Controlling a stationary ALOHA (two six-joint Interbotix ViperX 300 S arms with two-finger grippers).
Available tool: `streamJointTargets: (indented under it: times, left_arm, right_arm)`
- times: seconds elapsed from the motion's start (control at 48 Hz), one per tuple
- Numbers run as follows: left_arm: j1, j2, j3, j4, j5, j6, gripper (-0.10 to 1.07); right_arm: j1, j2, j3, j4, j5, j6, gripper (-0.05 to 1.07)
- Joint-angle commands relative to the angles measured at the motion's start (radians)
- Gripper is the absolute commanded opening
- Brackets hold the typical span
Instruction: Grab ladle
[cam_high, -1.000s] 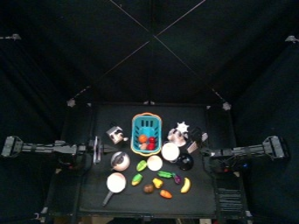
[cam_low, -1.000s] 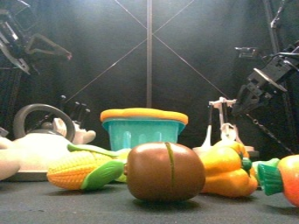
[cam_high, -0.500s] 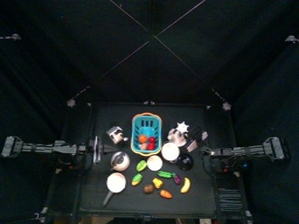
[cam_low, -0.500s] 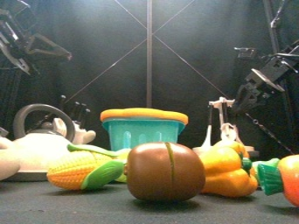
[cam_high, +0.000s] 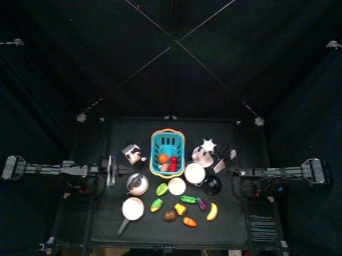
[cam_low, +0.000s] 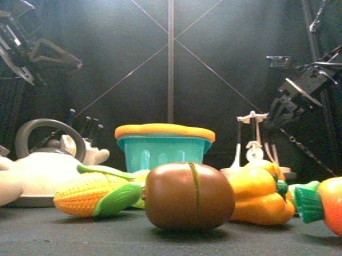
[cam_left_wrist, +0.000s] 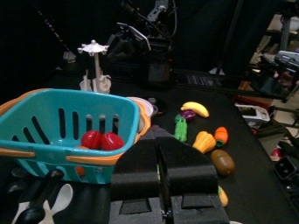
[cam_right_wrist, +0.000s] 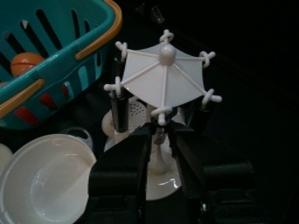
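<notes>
both arms are matte black, built of jointed tubular segments. the left gripper has two flat black jaws, and the right gripper looks the same.

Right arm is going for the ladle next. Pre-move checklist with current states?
1. Utensil rack in front of right claw: ok, centred in the right wrist view.
2. Ladle picked out among the hanging utensils: cannot tell which one it is.
3. Right claw empty, jaws apart: ok.
4. Neighbours clear of rack: ok, teal basket and white bowl sit beside it, apart.
5. Left claw out of the way: ok, shut, on the basket's far side.
</notes>
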Motion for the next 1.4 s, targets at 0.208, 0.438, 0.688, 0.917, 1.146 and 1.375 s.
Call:
streamJointTargets:
  times: [0.208, 0.438, 0.688, 0.917, 1.146, 1.375]
  left_arm:
    - [0.003, 0.005, -0.014, -0.002, -0.011, -0.002, -0.02]
    - [0.003, 0.005, -0.014, 0.000, -0.011, -0.002, -0.02]
    - [0.003, 0.005, -0.014, 0.000, -0.009, -0.002, -0.02]
    - [0.003, 0.005, -0.012, -0.002, -0.011, -0.002, -0.02]
    - [0.003, 0.006, -0.012, 0.000, -0.009, -0.002, -0.02]
    - [0.003, 0.006, -0.014, 0.000, -0.011, -0.002, -0.02]
  right_arm:
    - [0.006, -0.002, -0.023, 0.015, -0.005, -0.003, 0.59]
    - [0.031, -0.014, -0.026, 0.029, -0.005, -0.008, 0.59]
    - [0.063, -0.020, -0.032, 0.067, -0.002, -0.012, 0.59]
    - [0.089, -0.020, -0.046, 0.067, 0.015, -0.014, 0.59]
    - [0.106, -0.029, -0.051, 0.078, 0.041, -0.014, 0.59]
    - [0.126, -0.037, -0.048, 0.098, 0.055, -0.014, 0.59]
